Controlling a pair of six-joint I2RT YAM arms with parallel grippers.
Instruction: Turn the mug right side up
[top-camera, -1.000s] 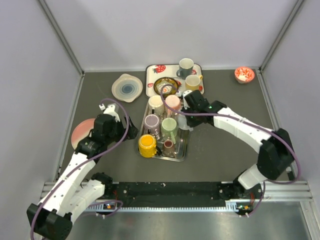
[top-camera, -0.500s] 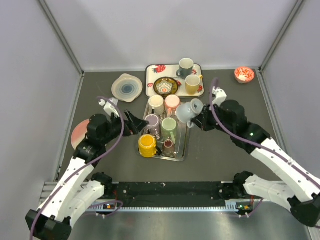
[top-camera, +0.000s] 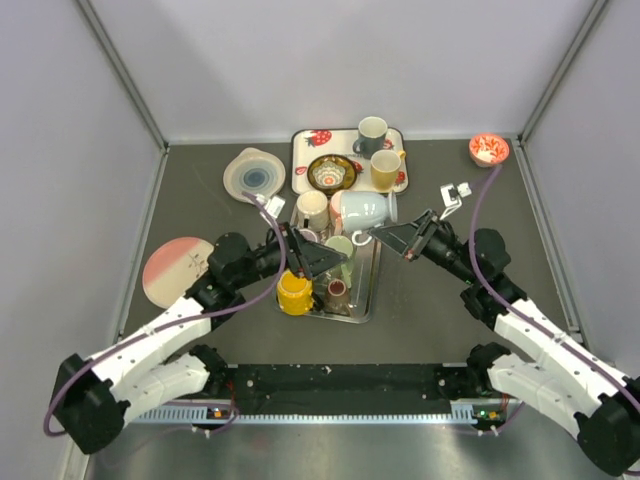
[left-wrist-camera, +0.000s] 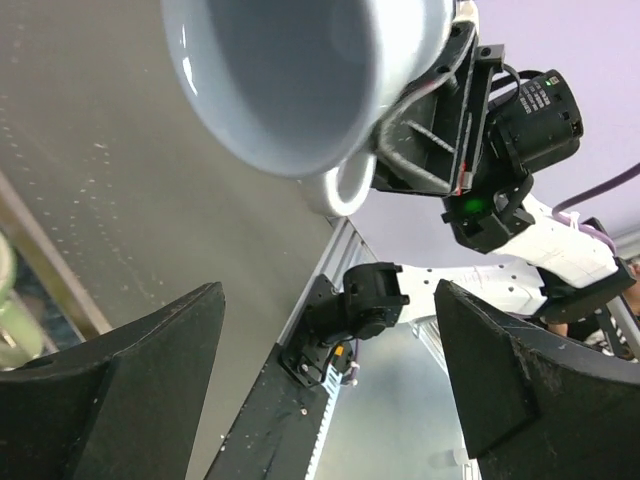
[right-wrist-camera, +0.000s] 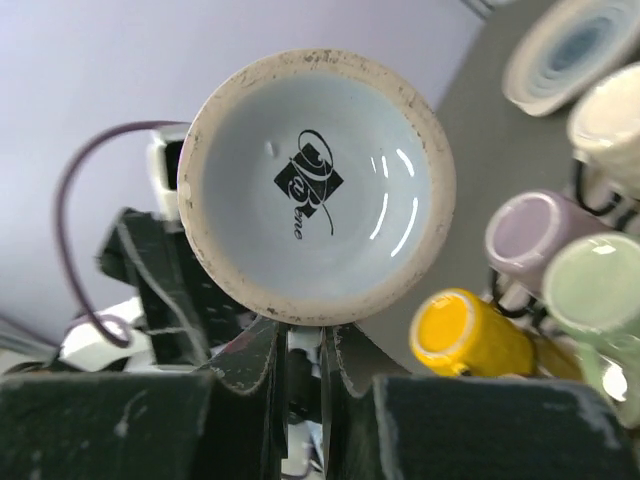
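Dark tabletop (top-camera: 430, 300), pale walls (top-camera: 350, 60), mug (top-camera: 362, 210) aloft

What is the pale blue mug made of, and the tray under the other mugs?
The pale blue mug looks like glazed ceramic: it has shiny highlights and a rough, unglazed ring around its base. The tray seems to be polished metal, probably steel, since it looks silvery and reflective.
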